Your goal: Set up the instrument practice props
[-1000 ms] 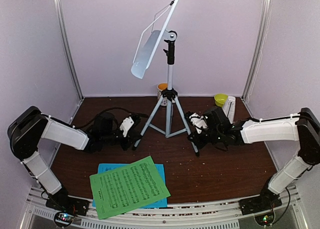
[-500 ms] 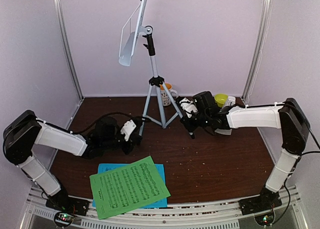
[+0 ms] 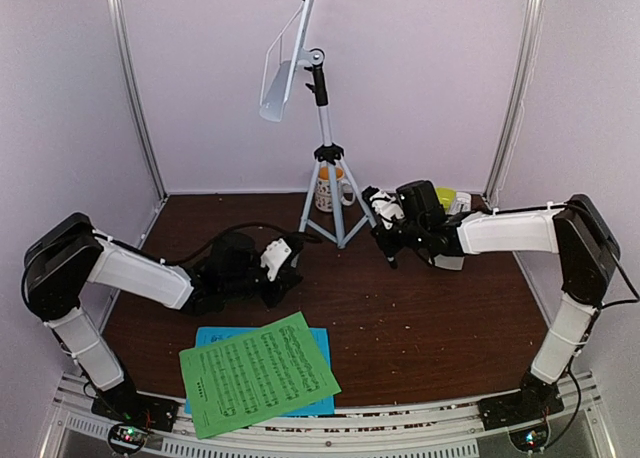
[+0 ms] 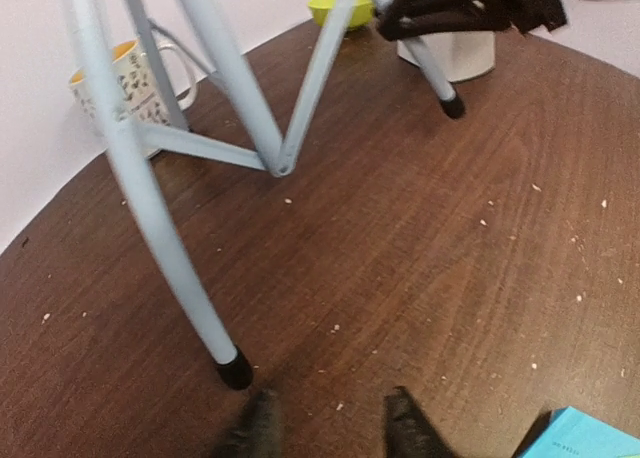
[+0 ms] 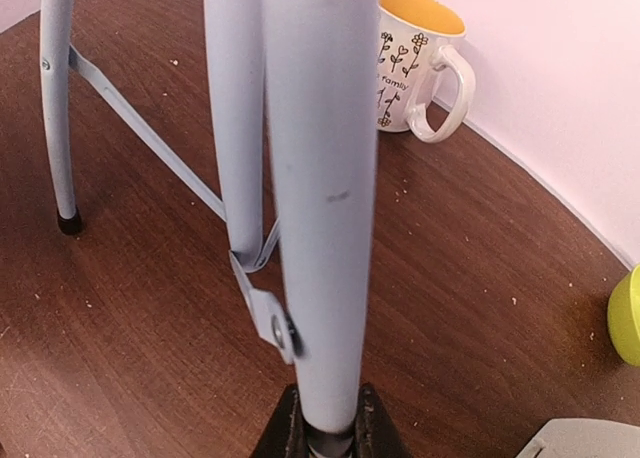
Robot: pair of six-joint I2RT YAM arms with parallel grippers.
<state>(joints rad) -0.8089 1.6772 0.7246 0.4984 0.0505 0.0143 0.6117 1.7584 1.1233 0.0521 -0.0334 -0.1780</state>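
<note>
Top view: stand (image 3: 322,118) centre-back, green sheet (image 3: 258,373) over blue sheet (image 3: 323,340) at bottom.
Left wrist: left gripper (image 4: 330,428) open, empty, beside tripod foot (image 4: 236,371).
Right wrist: right gripper (image 5: 325,433) clamped on tripod leg (image 5: 320,178); mug (image 5: 415,68) looks empty.

We see a brown table (image 3: 450,318) with little crumbs (image 4: 482,221). Far back stand the stand (image 3: 328,155), a mug (image 5: 410,73) and a green bowl (image 4: 335,10). Near us, a green sheet (image 3: 258,373) lies over a blue sheet (image 3: 208,335).

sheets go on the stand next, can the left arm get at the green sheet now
Probably yes. The left hand is open and empty, and the green sheet lies uncovered on the blue sheet near that arm's base.
</note>
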